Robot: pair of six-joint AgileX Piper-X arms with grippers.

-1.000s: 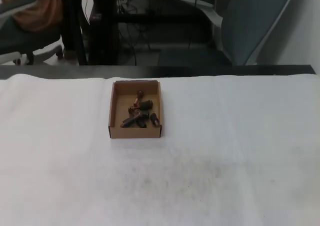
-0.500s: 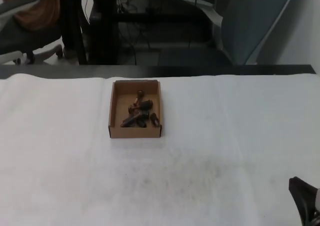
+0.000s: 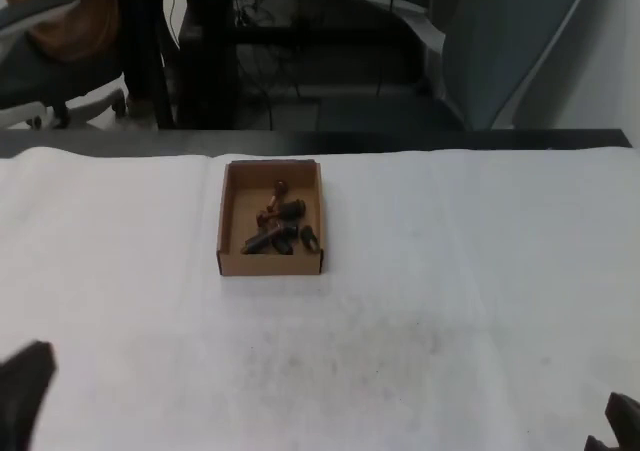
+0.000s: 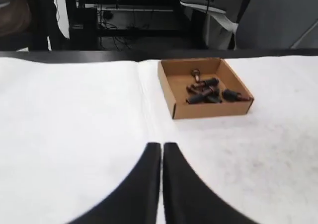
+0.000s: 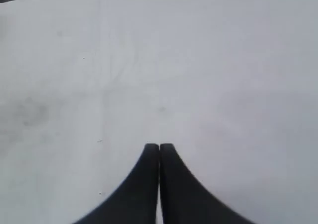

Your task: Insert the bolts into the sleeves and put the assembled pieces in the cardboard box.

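A shallow cardboard box (image 3: 231,216) sits on the white cloth near the bench's far middle, with several dark bolt-and-sleeve pieces (image 3: 278,226) lying inside. The left wrist view looks at the same box (image 4: 171,92) and its pieces (image 4: 208,90) from a distance. My left gripper (image 4: 162,145) is shut and empty, low over the cloth well short of the box; its arm tip (image 3: 22,386) shows at the near left corner. My right gripper (image 5: 159,146) is shut and empty above bare cloth; its arm tip (image 3: 622,421) peeks in at the near right corner.
White cloth (image 3: 450,271) covers the whole bench. Behind the far edge stand office chairs (image 3: 500,41) and dark furniture legs (image 3: 150,51). Faint grey smudges mark the cloth (image 3: 360,346) in front of the box.
An arm tip has come into the near left corner of the high view. The arm tip at the near right corner has dropped lower toward the frame edge. The box has not moved.
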